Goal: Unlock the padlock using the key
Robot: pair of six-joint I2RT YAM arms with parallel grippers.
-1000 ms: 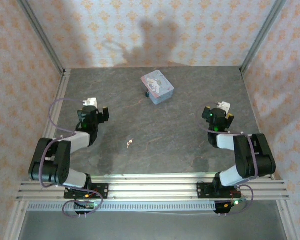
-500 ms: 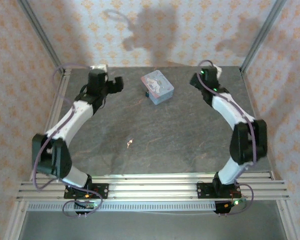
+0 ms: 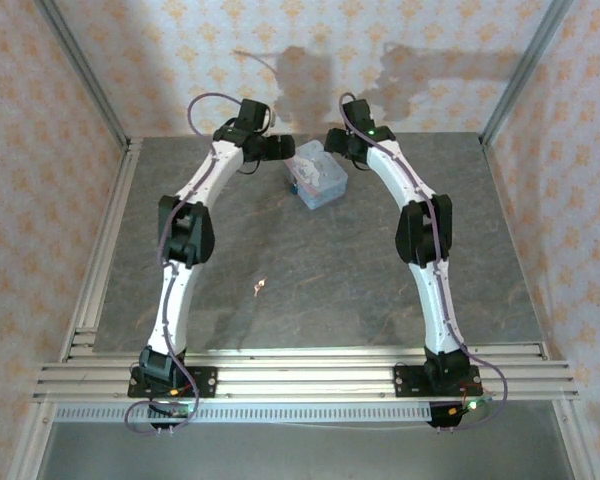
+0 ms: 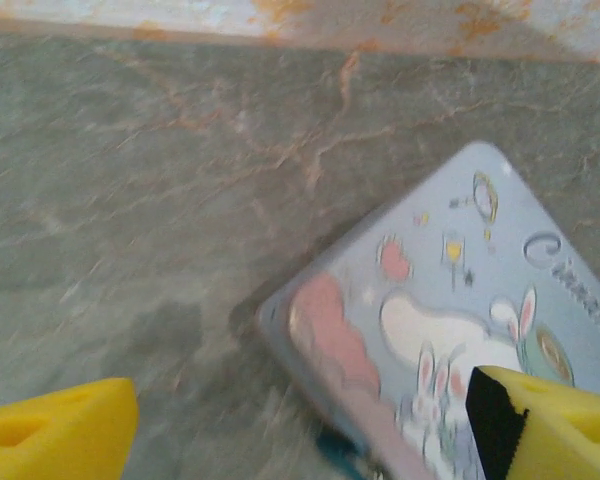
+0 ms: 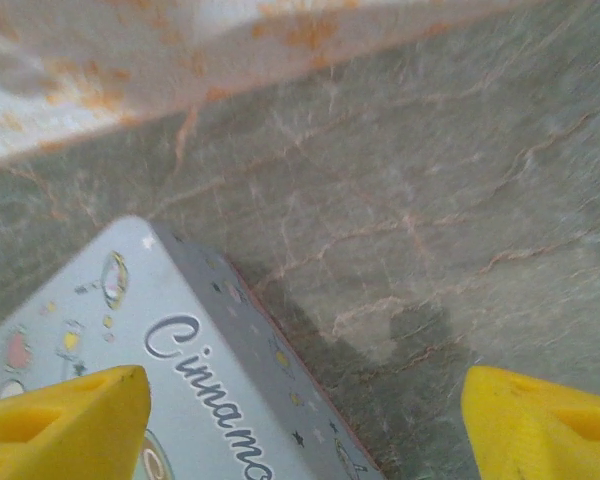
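The tiny blue padlock (image 3: 295,187) lies against the left side of the pale-blue cartoon tin (image 3: 317,178). In the left wrist view it is a blurred teal spot (image 4: 346,455) at the tin's (image 4: 450,330) lower edge. The key (image 3: 259,287), a pale sliver, lies alone mid-table, far from both arms. My left gripper (image 3: 278,148) hovers open at the tin's back left, its yellow fingers (image 4: 60,430) spread wide with nothing between them. At the tin's back right my right gripper (image 3: 333,140) is open too, one yellow finger (image 5: 65,420) over the tin lid (image 5: 130,340).
The patterned back wall (image 3: 310,60) stands just behind both grippers. Aluminium frame posts (image 3: 85,80) rise at the back corners. Dark stone tabletop (image 3: 380,290) stretches between the tin and the arm bases.
Both arms have swung from mid-table out to the back and inward, ending on either side of the tin. The key and the tin have not moved.
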